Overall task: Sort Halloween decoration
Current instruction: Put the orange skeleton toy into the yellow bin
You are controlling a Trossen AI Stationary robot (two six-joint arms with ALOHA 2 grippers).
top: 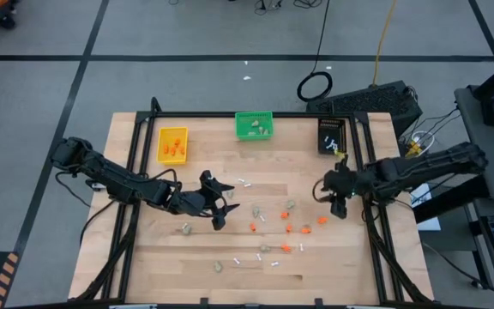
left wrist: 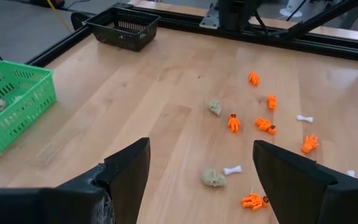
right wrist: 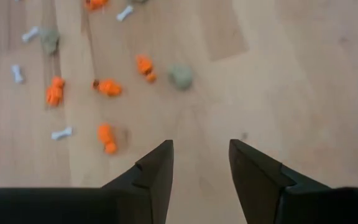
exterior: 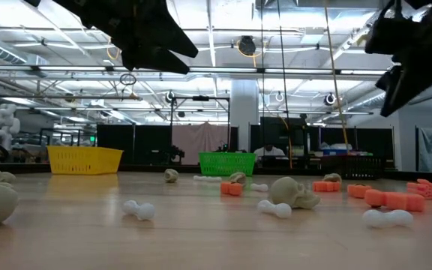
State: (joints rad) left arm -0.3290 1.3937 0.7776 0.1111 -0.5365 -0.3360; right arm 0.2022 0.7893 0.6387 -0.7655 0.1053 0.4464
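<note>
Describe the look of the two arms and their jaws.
Both arms are dark, nearly black, jointed segments with cables along them. The left gripper and right gripper each end in two jaws, which the wrist views show as flat, matte black and wedge-shaped. No markings visible.

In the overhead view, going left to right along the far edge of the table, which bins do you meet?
Yellow bin → green bin → black bin.
</note>
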